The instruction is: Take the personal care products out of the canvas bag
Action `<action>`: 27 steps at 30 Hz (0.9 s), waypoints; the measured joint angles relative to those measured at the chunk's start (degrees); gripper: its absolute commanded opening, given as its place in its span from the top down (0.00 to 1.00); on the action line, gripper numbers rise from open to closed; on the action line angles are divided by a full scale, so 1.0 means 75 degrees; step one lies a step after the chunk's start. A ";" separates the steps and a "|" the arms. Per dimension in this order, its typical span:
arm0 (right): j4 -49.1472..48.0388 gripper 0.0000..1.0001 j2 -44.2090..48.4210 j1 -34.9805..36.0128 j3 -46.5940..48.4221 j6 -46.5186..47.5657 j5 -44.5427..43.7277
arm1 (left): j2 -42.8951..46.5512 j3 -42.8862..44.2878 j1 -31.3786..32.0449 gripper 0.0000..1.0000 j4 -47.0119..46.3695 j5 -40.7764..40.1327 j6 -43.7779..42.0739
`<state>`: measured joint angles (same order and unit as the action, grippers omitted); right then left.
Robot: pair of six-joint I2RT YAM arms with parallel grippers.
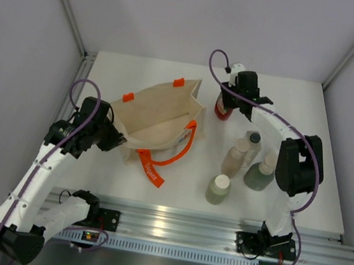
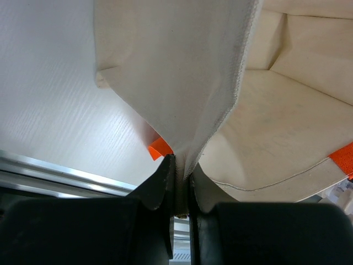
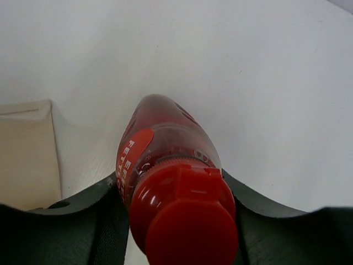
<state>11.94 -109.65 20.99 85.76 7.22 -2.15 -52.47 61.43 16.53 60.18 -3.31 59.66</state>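
Left gripper [image 2: 179, 175] pinches the rim of the canvas bag [image 1: 159, 119]; right gripper [image 1: 227, 99] clamps a red bottle [image 3: 165, 149] just past the bag's far right corner.

The bag stands open on the left half of the worktop [image 1: 313, 128], mouth up, and the left jaws are closed flat on a fold of its beige cloth. An orange handle [image 1: 187, 144] loops out on the side facing the near edge. The red bottle, with its red cap up, sits between the right fingers near the far edge; whether its base touches the worktop cannot be told. Four bottles stand outside the bag on the right half: a tan bottle [image 1: 235, 157], touching it a clear-grey bottle [image 1: 251, 146] with a dark cap, a grey-green bottle [image 1: 260, 174] nearer the right edge, and a pale green bottle [image 1: 218, 189] nearest the near edge.
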 measured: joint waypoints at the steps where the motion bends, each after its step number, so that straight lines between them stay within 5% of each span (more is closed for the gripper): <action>1: -0.0099 0.40 0.0000 0.0000 0.0000 0.0032 0.0032 | 0.0000 0.0000 0.0000 1.00 0.0000 -0.0003 -0.0003; 3: -0.0344 0.01 0.0003 0.0000 -0.0044 0.0015 0.0061 | 0.0000 0.0000 0.0000 1.00 0.0000 -0.0012 0.0000; 15: -0.0187 0.00 0.0673 0.0076 0.0845 0.0143 -0.0134 | -0.0006 0.0000 0.0000 0.97 0.0000 -0.0023 0.0000; 20: 0.0312 0.01 0.1428 0.0300 0.1224 -0.0087 -0.0137 | -0.0006 0.0009 0.0000 0.65 0.0000 -0.0067 -0.0041; 24: 0.0597 0.00 0.2413 0.0373 0.1000 -0.0662 0.0239 | -0.0041 0.0213 0.0000 0.06 0.0047 -0.0347 -0.0321; 27: 0.0772 0.01 0.3209 0.0373 0.0659 -0.1151 0.0530 | -0.0163 0.0691 0.0000 0.01 0.0143 -0.0621 -0.0609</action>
<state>17.74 -85.58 23.79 90.70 -1.41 1.83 -53.69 66.61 16.53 61.25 -7.97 55.09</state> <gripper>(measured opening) 0.993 0.974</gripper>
